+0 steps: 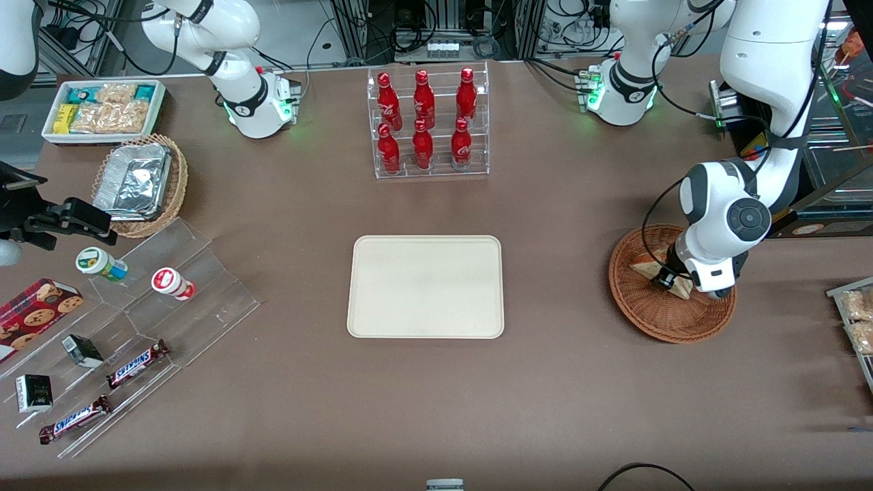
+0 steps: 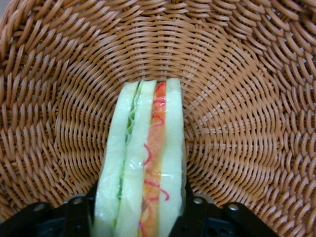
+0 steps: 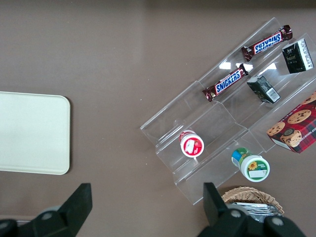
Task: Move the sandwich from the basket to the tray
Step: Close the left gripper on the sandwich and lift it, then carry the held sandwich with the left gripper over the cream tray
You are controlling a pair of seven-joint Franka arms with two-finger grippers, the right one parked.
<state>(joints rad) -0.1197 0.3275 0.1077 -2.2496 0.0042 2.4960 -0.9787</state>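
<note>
Sandwich (image 2: 143, 168) sits in the basket (image 1: 672, 320), standing on edge, layers visible in the wrist view: pale bread, green strip, orange-red filling with red squiggles. Hand (image 1: 672, 281) is down inside the basket, directly over the sandwich. Wrist view shows the black fingers (image 2: 74, 212) one on each flat bread face, sandwich between them, both touching or very nearly so. Hand looks pinched on the sandwich, not spread wide. Lower end of the wedge runs down between the fingers; the opposite end points out toward the basket's woven wall. Cannot tell whether the sandwich still rests on the basket floor or is slightly off it.

From the front, a tan corner of the sandwich (image 1: 644, 269) pokes out from under the wrist, another bit shows near the fingertips. The arm's white wrist covers much of the basket's middle. Basket sits on the brown desk (image 1: 545, 409) toward the working arm's end.

Tray (image 1: 426, 286) lies flat mid-desk, well apart from the basket, nothing on it. Clear rack of red bottles (image 1: 426, 123) stands farther from the front camera than the tray. Toward the parked arm's end: tan wicker basket with foil containers (image 1: 140, 184), clear stepped display (image 1: 136, 327) with snack bars and small cups, white bin of packets (image 1: 106, 109).
</note>
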